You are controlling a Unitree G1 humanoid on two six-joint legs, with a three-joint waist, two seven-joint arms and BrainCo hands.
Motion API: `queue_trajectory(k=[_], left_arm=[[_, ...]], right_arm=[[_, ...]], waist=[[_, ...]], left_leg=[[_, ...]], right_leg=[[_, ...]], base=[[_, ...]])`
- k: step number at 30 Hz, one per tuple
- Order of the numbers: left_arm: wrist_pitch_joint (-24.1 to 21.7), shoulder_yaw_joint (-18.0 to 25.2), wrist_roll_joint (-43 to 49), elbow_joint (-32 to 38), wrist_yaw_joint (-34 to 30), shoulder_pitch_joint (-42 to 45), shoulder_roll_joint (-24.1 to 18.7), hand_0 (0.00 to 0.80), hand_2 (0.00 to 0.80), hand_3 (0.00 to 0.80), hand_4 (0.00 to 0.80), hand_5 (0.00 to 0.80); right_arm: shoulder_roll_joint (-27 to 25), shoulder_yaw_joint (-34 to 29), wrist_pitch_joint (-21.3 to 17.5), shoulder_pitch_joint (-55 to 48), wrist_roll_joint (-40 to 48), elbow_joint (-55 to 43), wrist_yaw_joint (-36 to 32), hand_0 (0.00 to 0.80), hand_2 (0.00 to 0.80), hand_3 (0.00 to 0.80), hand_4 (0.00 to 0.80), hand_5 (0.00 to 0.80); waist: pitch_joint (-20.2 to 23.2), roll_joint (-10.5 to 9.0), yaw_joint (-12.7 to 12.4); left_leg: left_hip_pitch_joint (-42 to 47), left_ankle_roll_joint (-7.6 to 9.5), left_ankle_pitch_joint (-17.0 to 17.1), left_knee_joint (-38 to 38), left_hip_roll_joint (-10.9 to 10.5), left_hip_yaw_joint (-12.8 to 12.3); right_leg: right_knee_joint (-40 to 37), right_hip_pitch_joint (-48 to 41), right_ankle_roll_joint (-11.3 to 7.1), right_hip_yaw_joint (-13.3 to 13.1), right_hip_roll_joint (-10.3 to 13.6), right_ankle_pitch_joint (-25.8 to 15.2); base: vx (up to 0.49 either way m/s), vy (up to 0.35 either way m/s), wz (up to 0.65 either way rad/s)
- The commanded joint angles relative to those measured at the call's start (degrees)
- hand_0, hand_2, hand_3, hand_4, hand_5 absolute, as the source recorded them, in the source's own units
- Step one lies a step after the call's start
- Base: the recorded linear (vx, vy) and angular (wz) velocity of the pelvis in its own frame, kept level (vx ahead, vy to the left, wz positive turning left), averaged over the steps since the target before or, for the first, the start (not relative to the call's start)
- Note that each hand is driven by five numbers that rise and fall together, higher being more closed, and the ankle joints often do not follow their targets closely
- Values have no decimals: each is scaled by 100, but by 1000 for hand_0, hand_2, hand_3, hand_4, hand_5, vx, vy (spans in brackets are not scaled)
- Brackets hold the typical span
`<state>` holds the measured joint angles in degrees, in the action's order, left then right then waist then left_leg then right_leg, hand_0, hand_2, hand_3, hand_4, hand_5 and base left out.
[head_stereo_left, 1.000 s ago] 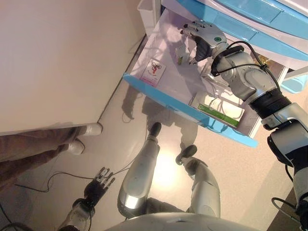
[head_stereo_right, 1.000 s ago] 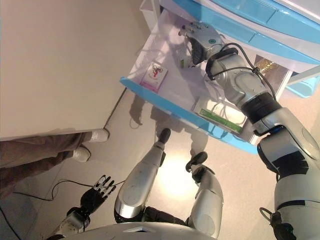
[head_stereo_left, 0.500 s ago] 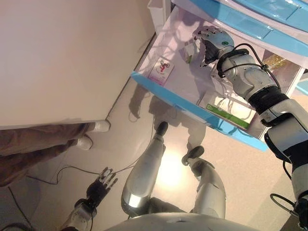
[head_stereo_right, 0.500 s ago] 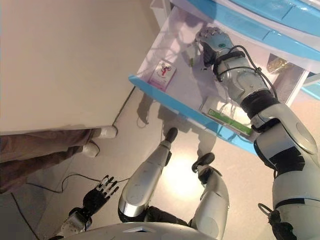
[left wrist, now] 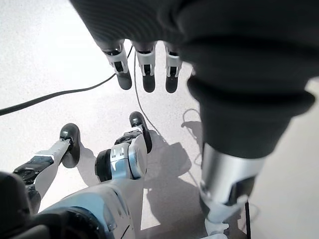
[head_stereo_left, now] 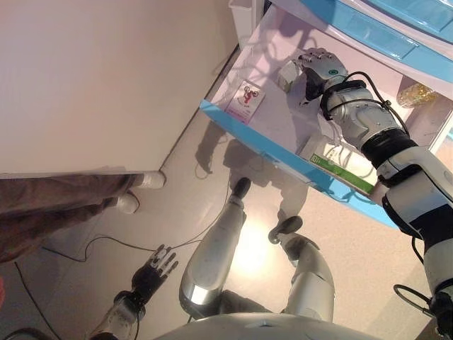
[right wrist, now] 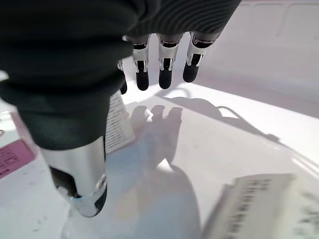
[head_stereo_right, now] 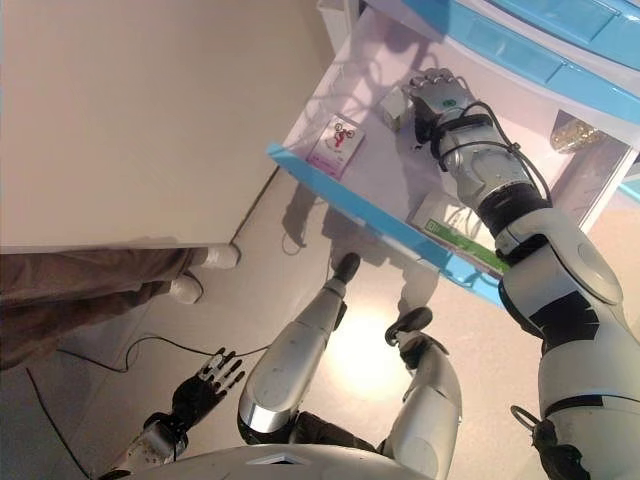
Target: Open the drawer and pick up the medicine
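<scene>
The small medicine box [head_stereo_left: 287, 74] is lying on the floor of the open drawer [head_stereo_left: 241, 129], toward the back, and your right hand [head_stereo_left: 320, 66] is sitting just beside it, on the side away from the pink card. In the right wrist view the fingers [right wrist: 165, 69] are hanging fairly straight over the white drawer floor and the thumb [right wrist: 82, 172] is standing apart, so you are not gripping anything there; a strip of the box's printed side [right wrist: 117, 124] is showing between thumb and fingers, but whether anything is touching it is not clear.

Judging by this, the opening step is done: the drawer is pulled well out under the blue drawers [head_stereo_left: 368, 32] above it. The pickup is what is left, since the box is resting on the drawer floor and not in a closed hand.

Nearer the drawer's blue front edge, a pink card [head_stereo_left: 246, 99] is lying flat, and a green-and-white box [head_stereo_left: 340, 164] is partly covered by your right forearm. A gold, crinkled item [head_stereo_left: 414, 94] in the back right corner of the drawer is too small to identify.

Your left hand [head_stereo_left: 153, 270] is hanging relaxed and empty, well below the drawer near the floor. A person's legs [head_stereo_left: 64, 205] are standing beside the wall, well clear of the drawer.
</scene>
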<state>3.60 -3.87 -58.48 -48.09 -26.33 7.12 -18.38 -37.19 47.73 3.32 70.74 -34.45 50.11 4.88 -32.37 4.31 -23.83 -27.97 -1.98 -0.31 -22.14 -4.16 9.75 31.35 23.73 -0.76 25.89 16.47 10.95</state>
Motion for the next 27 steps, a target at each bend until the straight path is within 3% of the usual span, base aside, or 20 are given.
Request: queue_trajectory(k=[1,14,27], left_arm=[[-8,-354,31,122,-30,679,-112,0,0,0,0,0],[-59,-425,-26,200,-74,732,-109,0,0,0,0,0],[-30,-378,-17,156,-139,768,-67,0,0,0,0,0]], right_arm=[[68,292,-139,392,-173,251,371,0,0,0,0,0],[117,313,-74,545,-229,19,864,0,0,0,0,0],[151,376,-209,656,-76,-52,505,0,0,0,0,0]], waist=[[258,340,-182],[258,365,-192],[258,393,-225]], left_leg=[[16,416,-387,145,-232,-346],[-20,427,-380,126,-229,-368],[41,415,-374,127,-266,-354]], right_leg=[[664,-38,-48,-182,-255,396],[676,-1,-106,-176,-207,357],[686,-72,-99,-177,-178,381]], base=[[14,21,5],[1,1,0],[0,0,0]])
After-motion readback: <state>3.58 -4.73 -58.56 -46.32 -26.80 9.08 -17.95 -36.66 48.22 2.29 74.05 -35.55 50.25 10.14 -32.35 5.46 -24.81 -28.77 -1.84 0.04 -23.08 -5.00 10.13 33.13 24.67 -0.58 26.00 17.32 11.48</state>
